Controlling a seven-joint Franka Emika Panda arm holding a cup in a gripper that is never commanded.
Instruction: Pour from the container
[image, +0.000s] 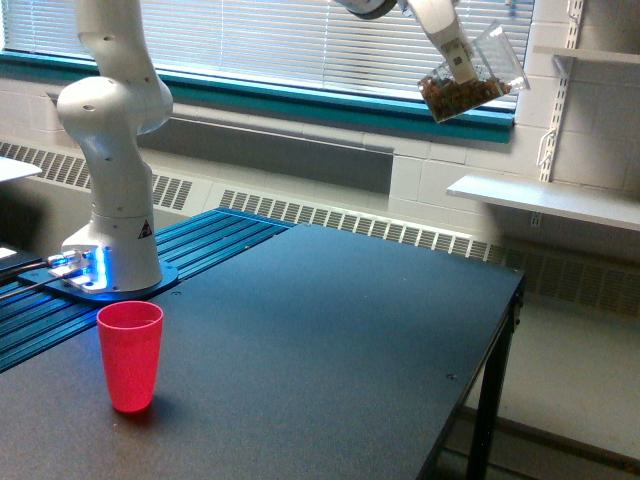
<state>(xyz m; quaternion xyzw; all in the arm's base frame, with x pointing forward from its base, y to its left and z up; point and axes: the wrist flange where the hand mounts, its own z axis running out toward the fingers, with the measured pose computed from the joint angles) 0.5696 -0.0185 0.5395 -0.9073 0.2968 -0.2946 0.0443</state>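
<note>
The container (478, 80), a small clear plastic cup holding brown bits, hangs high at the upper right of the exterior view. It is tilted on its side, rim toward the exterior view's right, the brown bits lying along its lower wall. My gripper (460, 62) is shut on the container from the upper left. The red cup (130, 355) stands upright on the dark table near the front left, far below and to the left of the container.
The arm's white base (110, 210) stands on a blue ribbed plate (200, 250) at the left. The black table (330, 350) ends at an edge on the exterior view's right. White shelves (545, 200) line the right wall, and a window with blinds runs behind.
</note>
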